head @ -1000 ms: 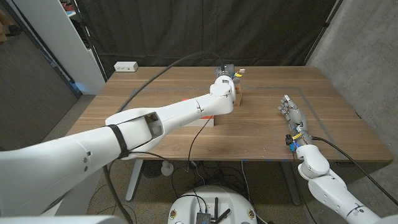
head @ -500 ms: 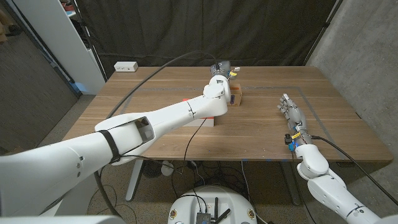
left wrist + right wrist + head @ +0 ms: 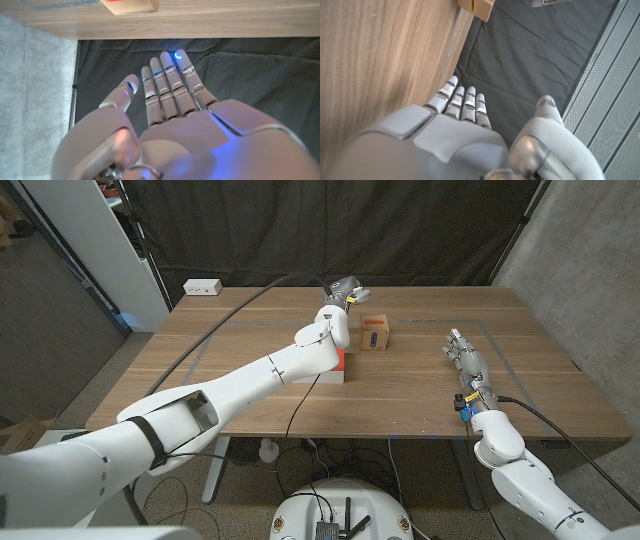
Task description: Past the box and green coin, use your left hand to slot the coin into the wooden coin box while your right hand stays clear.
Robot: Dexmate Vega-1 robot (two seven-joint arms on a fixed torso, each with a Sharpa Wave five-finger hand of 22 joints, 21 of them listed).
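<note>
- Reaching far across the worktop (image 3: 420, 395), my left robot hand (image 3: 343, 288) hangs just left of and beyond the wooden coin box (image 3: 375, 333), apart from it.
- From the left wrist view, that robot hand (image 3: 165, 107) is wide, fingers (image 3: 172, 85) straight and a little spread, nothing in them.
- The wooden coin box stands upright near the middle of the worktop's far half, its front showing a dark oval.
- I cannot make out the green coin itself in any view; whether it is inside the box I cannot tell.
- A pale block with a red top (image 3: 333, 367) sits under my left forearm, near and left of the box; the box's edge shows in the left wrist view too (image 3: 131, 6).
- My right robot hand (image 3: 468, 362) is at the right side of the worktop, well apart from the box, fingers extended together and holding nothing (image 3: 465, 107).
- A white power strip (image 3: 202, 286) lies at the far left corner.
</note>
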